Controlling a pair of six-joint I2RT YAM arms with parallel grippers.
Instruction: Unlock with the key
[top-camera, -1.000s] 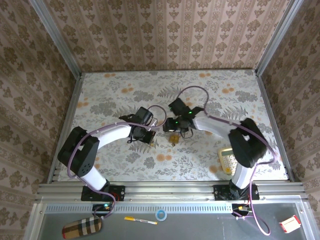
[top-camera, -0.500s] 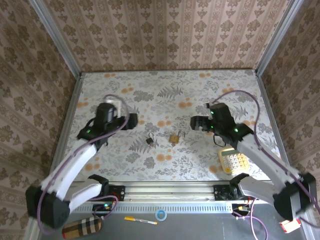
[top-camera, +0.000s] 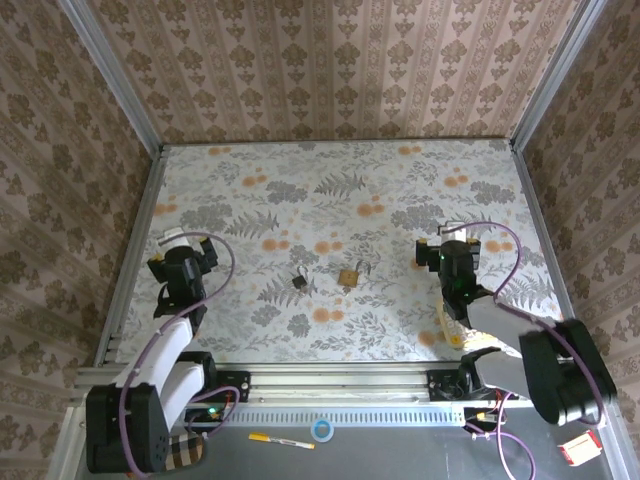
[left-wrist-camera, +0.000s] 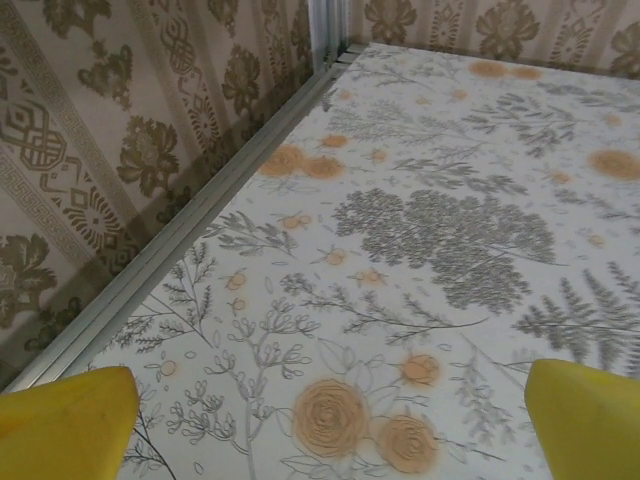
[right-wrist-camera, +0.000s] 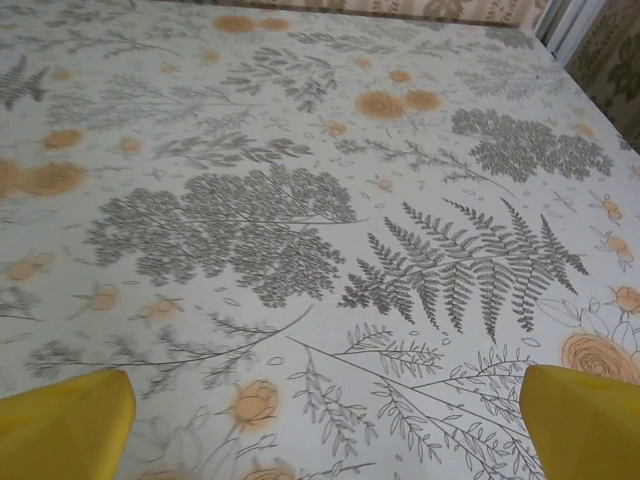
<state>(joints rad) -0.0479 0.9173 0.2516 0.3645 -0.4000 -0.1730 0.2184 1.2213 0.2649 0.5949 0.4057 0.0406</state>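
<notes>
Left gripper (left-wrist-camera: 330, 400) and right gripper (right-wrist-camera: 325, 410) both gape wide, empty, well apart. The key (top-camera: 299, 281) lies mid-table, near the padlock (top-camera: 350, 275). Tiny and flat, it may slip from a pinch.

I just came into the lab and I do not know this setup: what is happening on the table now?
Nothing is being handled right now. The key and the brass padlock lie apart near the middle of the flowered table. The left pincer and the right pincer are both open and empty, each at its own side, away from those two things.
</notes>
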